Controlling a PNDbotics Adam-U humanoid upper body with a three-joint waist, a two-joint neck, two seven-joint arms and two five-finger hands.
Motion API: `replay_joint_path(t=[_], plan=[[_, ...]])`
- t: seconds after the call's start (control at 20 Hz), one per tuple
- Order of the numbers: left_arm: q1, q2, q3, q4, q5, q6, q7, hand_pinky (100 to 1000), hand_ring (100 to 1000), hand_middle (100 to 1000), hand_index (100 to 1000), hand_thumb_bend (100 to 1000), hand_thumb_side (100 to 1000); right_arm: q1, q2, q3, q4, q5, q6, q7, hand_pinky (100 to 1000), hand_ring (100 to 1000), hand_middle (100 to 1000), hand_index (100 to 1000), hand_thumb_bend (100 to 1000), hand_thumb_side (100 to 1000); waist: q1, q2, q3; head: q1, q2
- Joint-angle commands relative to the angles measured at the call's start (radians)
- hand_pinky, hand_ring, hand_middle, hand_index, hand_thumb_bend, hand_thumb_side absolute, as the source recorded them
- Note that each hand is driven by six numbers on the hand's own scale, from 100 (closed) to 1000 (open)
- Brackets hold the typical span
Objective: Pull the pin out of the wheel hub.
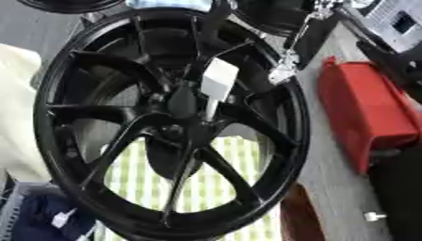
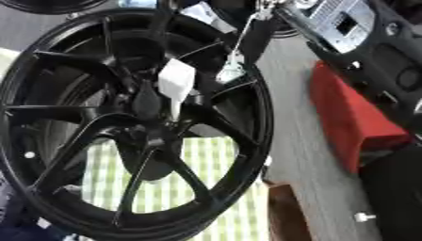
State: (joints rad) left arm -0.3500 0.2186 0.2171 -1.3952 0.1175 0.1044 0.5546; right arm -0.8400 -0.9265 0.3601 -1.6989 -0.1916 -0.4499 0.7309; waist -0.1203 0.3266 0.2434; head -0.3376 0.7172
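Wheel hub [image 1: 177, 117] stands on grey table [image 1: 329, 188] beside red box [image 1: 362, 108]; hand state indiscernible.

Glossy black metal wheel hub [image 1: 165, 122]; smooth red plastic bin [image 1: 362, 110].

My feed is soft and blurred throughout; edges smear, worst toward the corners; light is even and fairly bright, falling from above; the black wheel [image 1: 169, 122] swallows detail, with faint sheen along its spokes; the white tag [image 1: 217, 80] nearly washes out; shadows stay weak.
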Motion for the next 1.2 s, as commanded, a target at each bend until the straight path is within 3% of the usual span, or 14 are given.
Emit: replay_joint_path(t=[0.05, 1.2], plan=[[-0.016, 0.01, -0.004, -0.02, 0.001, -0.002, -0.004, 709, 614, 538, 757, 351, 710, -0.007, -0.04, -0.01, -0.008, 0.012, -0.184, 0.176, 789, 809, 694, 821, 514, 100, 0.007, -0.014, 0.003, -0.009, -0.014], [-0.04, 0.003, -0.009, -0.028, 0.007, -0.001, -0.008, 708, 613, 538, 757, 356, 708, 0.024, -0.058, -0.01, 0.055, 0.104, -0.213, 0.176, 791, 805, 686, 810, 491, 100, -0.001, 0.012, 0.032, -0.026, -0.016]])
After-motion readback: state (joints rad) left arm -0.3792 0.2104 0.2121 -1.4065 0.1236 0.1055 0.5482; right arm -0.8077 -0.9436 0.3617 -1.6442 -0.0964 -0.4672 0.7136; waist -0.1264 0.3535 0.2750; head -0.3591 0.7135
